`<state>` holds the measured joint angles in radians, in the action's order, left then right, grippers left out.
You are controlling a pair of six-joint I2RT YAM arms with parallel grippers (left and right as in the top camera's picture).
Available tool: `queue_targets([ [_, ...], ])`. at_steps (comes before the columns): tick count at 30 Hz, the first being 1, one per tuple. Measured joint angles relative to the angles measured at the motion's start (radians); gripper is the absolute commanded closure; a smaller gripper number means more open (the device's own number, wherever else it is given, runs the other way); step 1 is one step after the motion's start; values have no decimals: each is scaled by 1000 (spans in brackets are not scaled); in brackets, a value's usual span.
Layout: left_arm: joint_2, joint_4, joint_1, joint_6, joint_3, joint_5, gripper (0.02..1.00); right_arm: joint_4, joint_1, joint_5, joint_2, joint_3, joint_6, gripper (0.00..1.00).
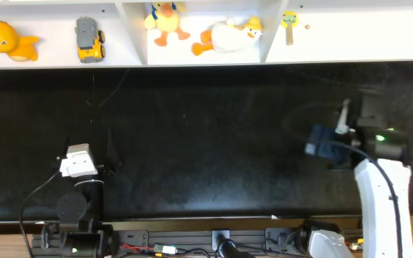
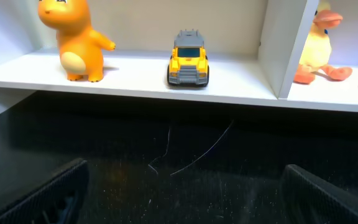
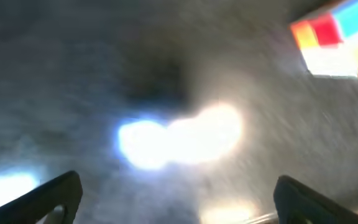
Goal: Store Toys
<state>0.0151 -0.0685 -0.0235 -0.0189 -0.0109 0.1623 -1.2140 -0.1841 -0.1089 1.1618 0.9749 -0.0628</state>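
All the toys stand in the white shelf (image 1: 364,36), which runs along the 12 o'clock edge of the top view. In its left compartment, toward 10 o'clock, an orange toy (image 1: 9,41) stands, and a truck (image 1: 89,39) is just beside it on its 3 o'clock side, not touching. In the middle compartment a yellow duck (image 1: 166,21) sits upright, and a white duck (image 1: 228,36) lies on its side next to it. In the right compartment, near 1 o'clock, there is a small toy (image 1: 290,21); it is too small to tell what it is.

The black table (image 1: 206,143) takes up the space from the shelf down to the arms.

The left arm (image 1: 81,197) stands at about 7 o'clock, well apart from the shelf. The left claw (image 2: 185,168) is wide open and has hold of nothing. It points toward the left compartment, with the truck almost straight ahead of it and the orange toy off to one side.

The right arm (image 1: 378,186) stands at about 4 o'clock and reaches toward 3 o'clock. The right claw (image 3: 178,179) is also spread wide, with nothing between its fingers. It is above the table, where a bright reflection shows. A coloured patch (image 3: 337,37) with red, blue and orange fields shows apart from this claw. It is blurred, so I cannot tell what it is.
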Motion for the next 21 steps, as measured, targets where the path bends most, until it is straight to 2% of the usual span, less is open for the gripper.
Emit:
queue_targets([
  [4,0,0,0,0,0,0,20,-7,-99,-3,-2,0,-4,1],
  [7,0,0,0,0,0,0,20,-7,-129,-3,-2,0,-5,3],
  [18,0,0,0,0,0,0,20,-5,-135,-9,-2,0,-5,5],
  [21,0,0,0,0,0,0,20,61,-135,0,-2,-2,-5,5],
])
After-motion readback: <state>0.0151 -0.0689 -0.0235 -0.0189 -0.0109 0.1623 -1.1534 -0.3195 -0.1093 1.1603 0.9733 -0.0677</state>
